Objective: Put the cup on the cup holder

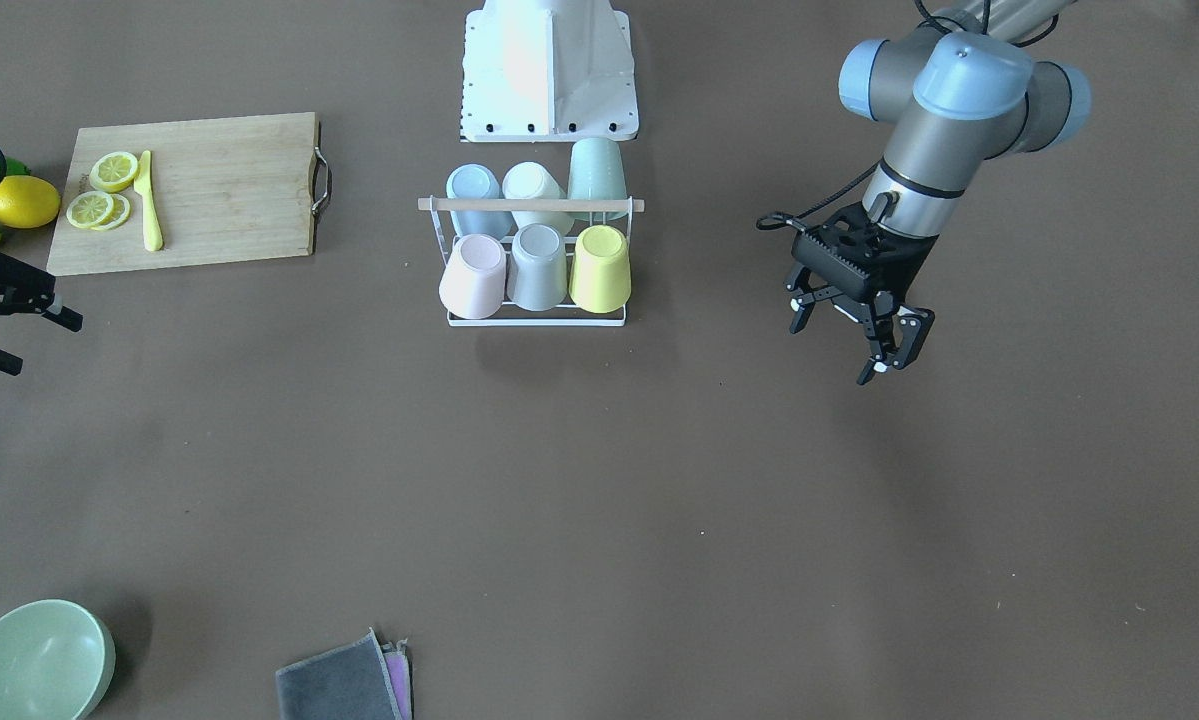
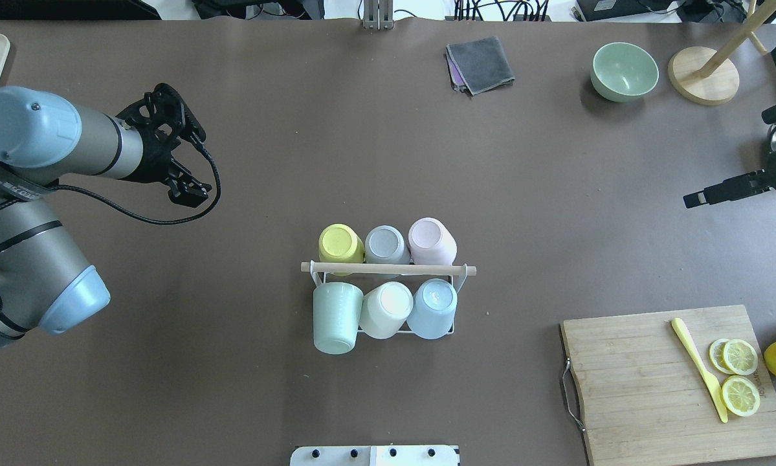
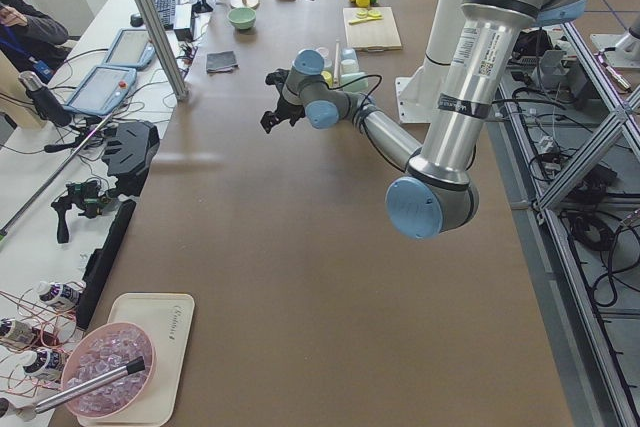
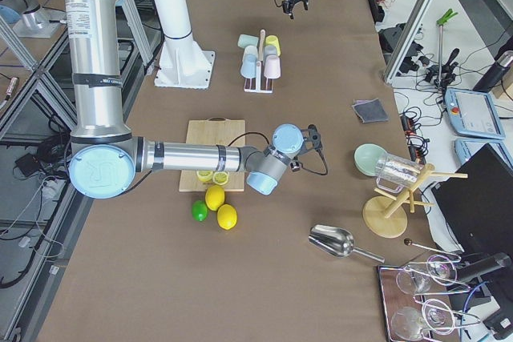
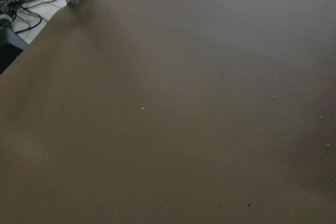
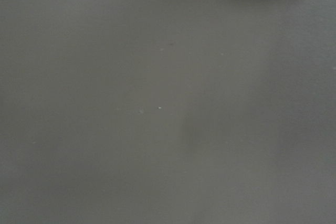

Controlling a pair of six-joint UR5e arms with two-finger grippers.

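The cup holder (image 2: 388,268), a white wire rack with a wooden rod on top, stands mid-table and also shows in the front-facing view (image 1: 531,205). It holds several cups upside down: yellow (image 2: 340,244), grey (image 2: 386,244), pink (image 2: 431,239), green (image 2: 336,316), white (image 2: 386,309) and blue (image 2: 432,308). My left gripper (image 1: 849,340) is open and empty, hovering well to the rack's side; it also shows in the overhead view (image 2: 190,155). My right gripper (image 1: 34,345) is open and empty, far off at the other side. Both wrist views show mostly bare brown table.
A wooden cutting board (image 2: 659,382) carries lemon slices (image 2: 739,375) and a yellow knife (image 2: 698,369); whole lemons (image 1: 21,201) lie beside it. A green bowl (image 2: 624,71), a grey cloth (image 2: 480,63) and a wooden stand (image 2: 703,84) sit at the far edge. The robot base (image 1: 549,70) is behind the rack.
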